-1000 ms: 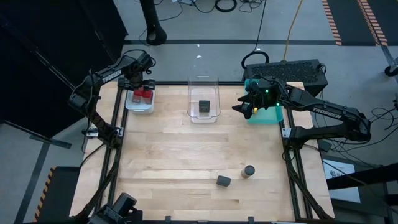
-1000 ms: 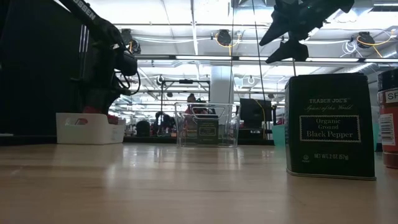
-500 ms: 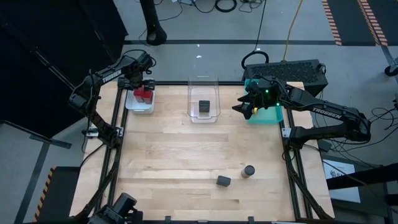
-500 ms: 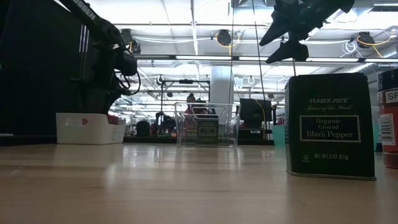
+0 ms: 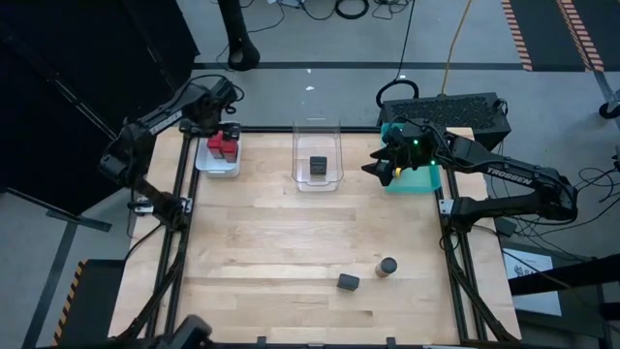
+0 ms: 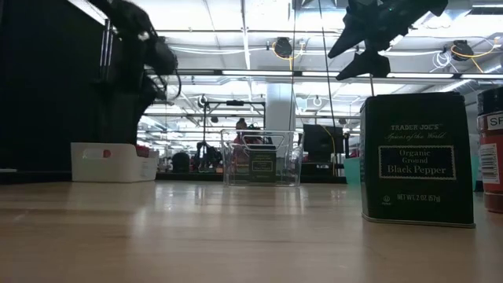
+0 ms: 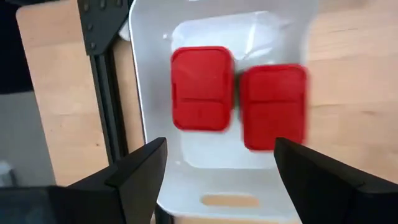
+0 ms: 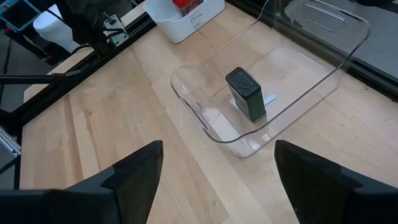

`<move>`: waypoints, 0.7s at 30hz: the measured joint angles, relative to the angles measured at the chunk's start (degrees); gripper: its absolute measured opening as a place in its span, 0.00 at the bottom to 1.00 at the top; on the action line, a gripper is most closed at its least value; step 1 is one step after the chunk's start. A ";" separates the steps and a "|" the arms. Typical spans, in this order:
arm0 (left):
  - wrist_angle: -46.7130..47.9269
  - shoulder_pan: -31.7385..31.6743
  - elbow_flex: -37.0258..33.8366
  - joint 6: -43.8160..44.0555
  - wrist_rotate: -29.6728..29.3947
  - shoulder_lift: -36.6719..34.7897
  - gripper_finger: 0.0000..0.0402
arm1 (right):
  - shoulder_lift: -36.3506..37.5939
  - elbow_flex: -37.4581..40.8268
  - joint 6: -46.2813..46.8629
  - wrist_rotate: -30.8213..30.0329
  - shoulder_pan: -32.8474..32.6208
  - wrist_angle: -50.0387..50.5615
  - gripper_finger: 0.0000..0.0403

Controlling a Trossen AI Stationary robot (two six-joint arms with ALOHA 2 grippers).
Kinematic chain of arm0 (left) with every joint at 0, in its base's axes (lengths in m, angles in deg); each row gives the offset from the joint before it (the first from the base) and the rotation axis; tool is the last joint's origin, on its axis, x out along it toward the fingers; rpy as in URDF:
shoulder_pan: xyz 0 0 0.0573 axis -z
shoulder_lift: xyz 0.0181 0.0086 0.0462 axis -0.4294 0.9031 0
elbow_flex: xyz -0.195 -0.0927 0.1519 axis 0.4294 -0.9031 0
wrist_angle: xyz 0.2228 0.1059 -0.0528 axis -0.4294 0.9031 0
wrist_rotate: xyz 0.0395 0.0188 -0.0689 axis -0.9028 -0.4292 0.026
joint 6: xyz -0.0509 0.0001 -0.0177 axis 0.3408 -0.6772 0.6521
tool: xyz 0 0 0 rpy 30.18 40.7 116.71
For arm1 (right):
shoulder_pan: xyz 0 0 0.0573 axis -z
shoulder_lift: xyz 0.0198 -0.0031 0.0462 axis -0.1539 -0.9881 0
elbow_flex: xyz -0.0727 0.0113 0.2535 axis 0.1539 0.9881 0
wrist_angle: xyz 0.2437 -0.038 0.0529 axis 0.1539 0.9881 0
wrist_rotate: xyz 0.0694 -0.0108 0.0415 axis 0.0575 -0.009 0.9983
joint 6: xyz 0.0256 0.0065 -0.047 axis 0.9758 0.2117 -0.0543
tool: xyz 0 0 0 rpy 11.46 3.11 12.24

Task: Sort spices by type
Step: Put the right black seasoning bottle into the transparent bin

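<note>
Both red tins (image 7: pixel 239 99) lay side by side in the white tray (image 7: pixel 149 93). One dark tin (image 8: pixel 245 93) stood in the clear tray (image 8: pixel 348 46). The pepper tin (image 5: pixel 349 282) and a jar (image 5: pixel 387 267) remained unsorted on the table (image 5: pixel 281 242). The left gripper (image 7: pixel 217 165) hung spread and empty above the white tray. The right gripper (image 8: pixel 217 162) waited wide open, empty, near the clear tray.

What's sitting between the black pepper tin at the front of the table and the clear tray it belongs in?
Nothing visible. Bare tabletop lies between the black pepper tin and the clear tray; the capped jar stands off to the side of that path.

Two red tins (image 7: pixel 201 89) side by side in white tray (image 7: pixel 151 102)
</note>
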 joint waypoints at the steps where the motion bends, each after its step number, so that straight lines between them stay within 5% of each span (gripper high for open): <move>1: 0.17 1.05 0.16 0.83 0.06 -1.38 0.75 | 0.00 0.00 0.20 0.28 0.00 0.09 0.73; 11: -7.68 23.66 0.52 11.36 -0.12 -15.91 0.75 | 0.00 0.00 3.34 5.20 -0.57 0.18 0.73; 21: -21.78 47.08 0.55 25.07 -11.58 -17.22 0.75 | 0.00 -0.02 9.08 10.01 -7.95 -0.67 0.73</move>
